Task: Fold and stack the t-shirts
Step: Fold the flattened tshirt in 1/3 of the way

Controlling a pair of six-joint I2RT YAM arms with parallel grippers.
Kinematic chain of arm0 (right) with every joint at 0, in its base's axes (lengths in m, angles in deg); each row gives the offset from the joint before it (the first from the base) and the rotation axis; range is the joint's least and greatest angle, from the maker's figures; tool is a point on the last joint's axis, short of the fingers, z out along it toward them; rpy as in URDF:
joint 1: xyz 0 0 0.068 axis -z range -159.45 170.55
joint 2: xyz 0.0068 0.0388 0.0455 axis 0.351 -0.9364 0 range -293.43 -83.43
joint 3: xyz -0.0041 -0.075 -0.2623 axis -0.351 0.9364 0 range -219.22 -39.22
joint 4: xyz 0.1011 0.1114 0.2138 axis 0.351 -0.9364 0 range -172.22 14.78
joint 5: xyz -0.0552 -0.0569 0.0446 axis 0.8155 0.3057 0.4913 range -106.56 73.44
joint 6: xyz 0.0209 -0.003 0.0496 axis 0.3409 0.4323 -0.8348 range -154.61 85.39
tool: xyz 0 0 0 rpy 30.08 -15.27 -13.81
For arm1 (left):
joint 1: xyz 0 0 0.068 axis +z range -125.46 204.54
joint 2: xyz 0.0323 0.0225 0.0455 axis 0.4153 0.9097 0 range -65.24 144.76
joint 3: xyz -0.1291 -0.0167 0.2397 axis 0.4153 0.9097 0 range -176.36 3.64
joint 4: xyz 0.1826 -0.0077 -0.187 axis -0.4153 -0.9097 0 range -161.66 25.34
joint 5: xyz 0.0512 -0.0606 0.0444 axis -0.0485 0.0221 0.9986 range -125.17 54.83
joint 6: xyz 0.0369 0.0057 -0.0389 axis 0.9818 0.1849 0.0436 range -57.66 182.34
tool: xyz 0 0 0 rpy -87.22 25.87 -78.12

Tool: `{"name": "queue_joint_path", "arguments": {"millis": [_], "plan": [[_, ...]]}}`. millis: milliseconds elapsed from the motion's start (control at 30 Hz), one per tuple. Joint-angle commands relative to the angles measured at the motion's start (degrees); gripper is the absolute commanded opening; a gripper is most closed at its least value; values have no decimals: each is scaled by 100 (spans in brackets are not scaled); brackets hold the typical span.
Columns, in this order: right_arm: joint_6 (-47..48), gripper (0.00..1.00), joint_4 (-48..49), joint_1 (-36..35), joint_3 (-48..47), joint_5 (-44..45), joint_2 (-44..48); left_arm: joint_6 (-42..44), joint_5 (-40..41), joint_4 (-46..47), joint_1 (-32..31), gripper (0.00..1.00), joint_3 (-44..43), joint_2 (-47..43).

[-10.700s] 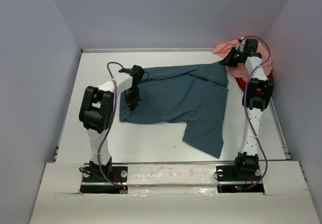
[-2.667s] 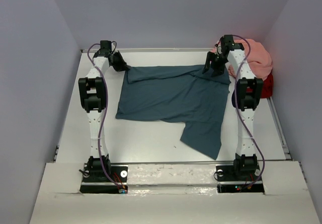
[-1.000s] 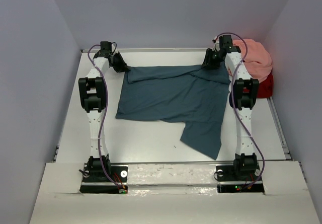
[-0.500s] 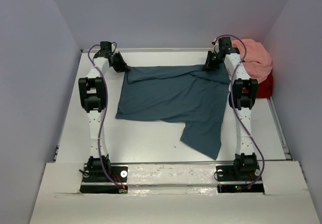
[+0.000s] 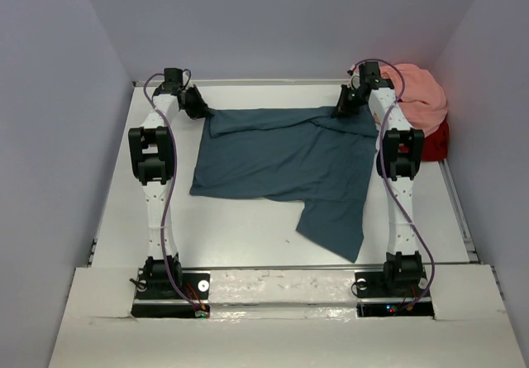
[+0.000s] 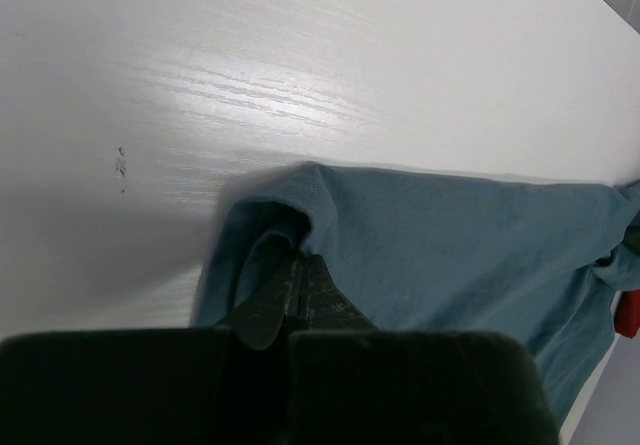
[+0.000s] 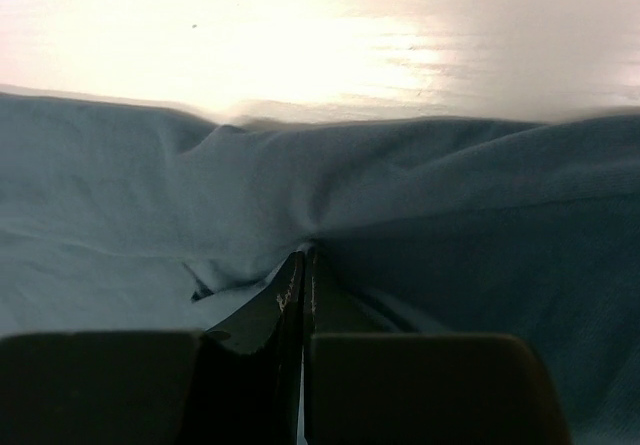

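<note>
**A:** Top external: dark teal-blue t-shirt (image 5: 281, 157) spread mostly flat across the table (image 5: 240, 236), one flap trailing toward the arm bases.

**B:** Left gripper (image 5: 201, 110)?

**A:** Pinched tight on the teal-blue t-shirt's far left corner; cloth bunched around the fingertips (image 6: 268, 310) in the left wrist view.

**B:** Right gripper (image 5: 343, 107)?

**A:** Closed likewise on a fold at the far edge, well left of the far right corner of the same shirt, fabric puckered toward the tips.

**B:** Other t-shirts?

**A:** Salmon pink t-shirt (image 5: 421, 95) heaped just beyond that right corner, red t-shirt (image 5: 436, 140) touching its near edge, both bunched, unfolded.
</note>
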Motion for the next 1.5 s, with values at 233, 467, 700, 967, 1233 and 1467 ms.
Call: {"name": "queue_joint_path", "arguments": {"millis": [233, 467, 700, 967, 1233, 1467], "plan": [[-165, 0, -420, -2, 532, -726, 1174, -83, -198, 210, 39, 0, -71, -46], [-271, 0, -798, -2, 937, -981, 1421, -118, -181, 227, 48, 0, -168, -20], [-183, 0, -991, -168, 1543, -1069, 1632, -145, -190, 254, 39, 0, -194, -2], [-227, 0, -868, -222, 2080, -1122, 2001, -145, -172, 280, 48, 0, -229, -2], [-166, 0, -868, -275, 2308, -1086, 2150, -145, -163, 280, 118, 0, -300, 24], [-86, 0, -798, -336, 2888, -1007, 2256, -110, -146, 263, 338, 0, -335, 24]]}}
